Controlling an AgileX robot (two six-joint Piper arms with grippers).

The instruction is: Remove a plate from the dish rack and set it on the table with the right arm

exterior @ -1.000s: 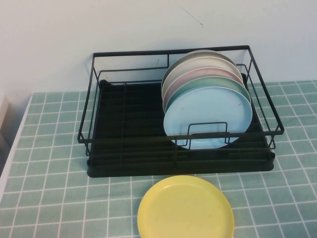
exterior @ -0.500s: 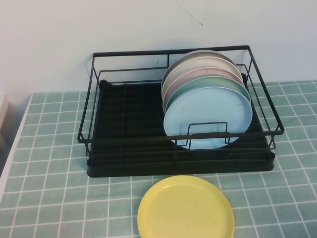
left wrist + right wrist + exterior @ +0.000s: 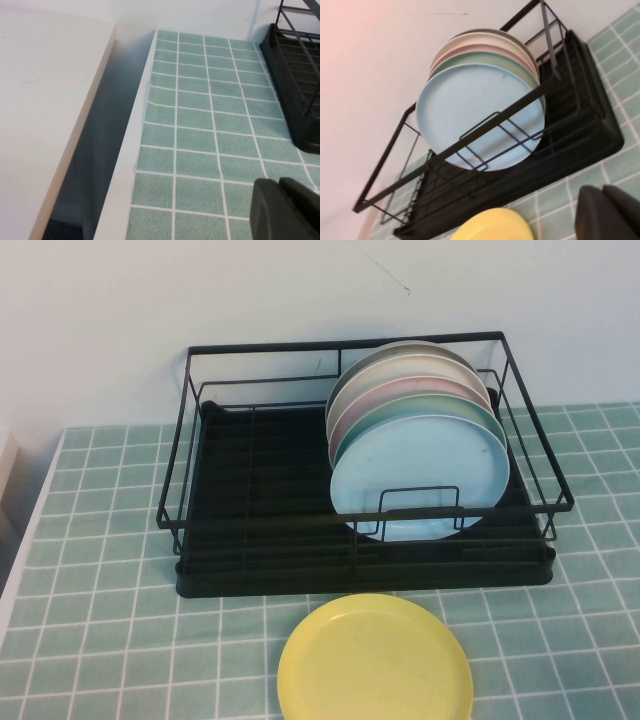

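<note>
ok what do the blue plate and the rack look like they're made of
The blue plate looks like matte plastic: flat colour, no glaze shine. The dish rack looks like black-coated metal wire on a ribbed, probably plastic tray. The left gripper and right gripper sit off to the sides.

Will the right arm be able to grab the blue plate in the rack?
Probably yes. The blue plate stands frontmost in the dish rack, top edge exposed. The right gripper sits near it; the left gripper stays by the table edge.
</note>
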